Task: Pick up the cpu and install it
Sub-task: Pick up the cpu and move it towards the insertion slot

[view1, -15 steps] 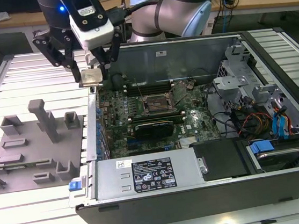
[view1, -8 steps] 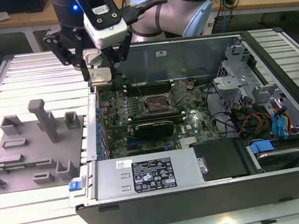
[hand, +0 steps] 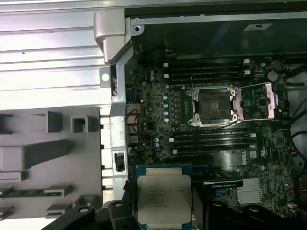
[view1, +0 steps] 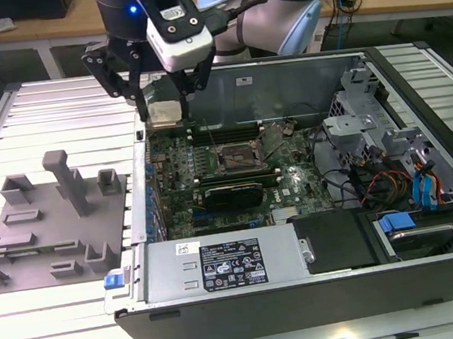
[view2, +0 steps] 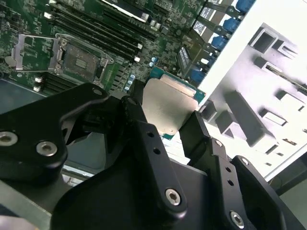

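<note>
The gripper (view1: pixel 165 107) pinches the cpu (view1: pixel 165 115) by its edges. The cpu's metal top faces up, its faint print unreadable. In the exterior view it is at ten o'clock of the open socket (view1: pixel 237 156).

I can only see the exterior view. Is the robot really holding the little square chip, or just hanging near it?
Observer: Yes. In the second wrist view the end effector pinches the chip by two opposite edges, a finger on each.
Operator: Is the shiny side up?
Observer: In the first wrist view its silvery side faces the camera on the arm.
Operator: Is its spot ready?
Observer: There the socket is empty, its metal cover flipped open beside it.
</note>
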`<state>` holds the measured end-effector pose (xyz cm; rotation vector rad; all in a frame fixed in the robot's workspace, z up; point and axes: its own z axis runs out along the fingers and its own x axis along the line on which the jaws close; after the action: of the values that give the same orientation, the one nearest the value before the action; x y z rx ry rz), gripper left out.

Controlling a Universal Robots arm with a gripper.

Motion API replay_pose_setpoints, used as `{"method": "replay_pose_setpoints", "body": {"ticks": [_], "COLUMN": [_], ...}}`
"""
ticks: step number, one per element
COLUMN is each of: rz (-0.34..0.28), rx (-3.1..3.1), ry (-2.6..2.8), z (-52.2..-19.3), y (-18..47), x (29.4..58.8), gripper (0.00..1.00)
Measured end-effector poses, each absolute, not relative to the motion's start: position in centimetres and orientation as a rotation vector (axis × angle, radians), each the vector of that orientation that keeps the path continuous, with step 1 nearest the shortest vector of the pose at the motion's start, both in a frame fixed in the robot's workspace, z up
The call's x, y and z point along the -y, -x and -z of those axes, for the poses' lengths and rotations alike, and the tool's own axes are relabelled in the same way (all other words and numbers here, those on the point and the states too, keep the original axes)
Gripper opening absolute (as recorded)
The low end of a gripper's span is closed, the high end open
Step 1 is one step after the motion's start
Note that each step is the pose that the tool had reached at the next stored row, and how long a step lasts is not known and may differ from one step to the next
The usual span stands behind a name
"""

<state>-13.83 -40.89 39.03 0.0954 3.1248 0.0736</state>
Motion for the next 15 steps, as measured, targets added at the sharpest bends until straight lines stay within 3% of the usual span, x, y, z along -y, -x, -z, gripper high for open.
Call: {"method": "replay_pose_setpoints", "body": {"ticks": [15], "rz": [-0.074], "rx": [-3.125], "ry": [-0.095], "z": [-39.0], "y": [11.5], "x": [40.9], "gripper": [0.55]}}
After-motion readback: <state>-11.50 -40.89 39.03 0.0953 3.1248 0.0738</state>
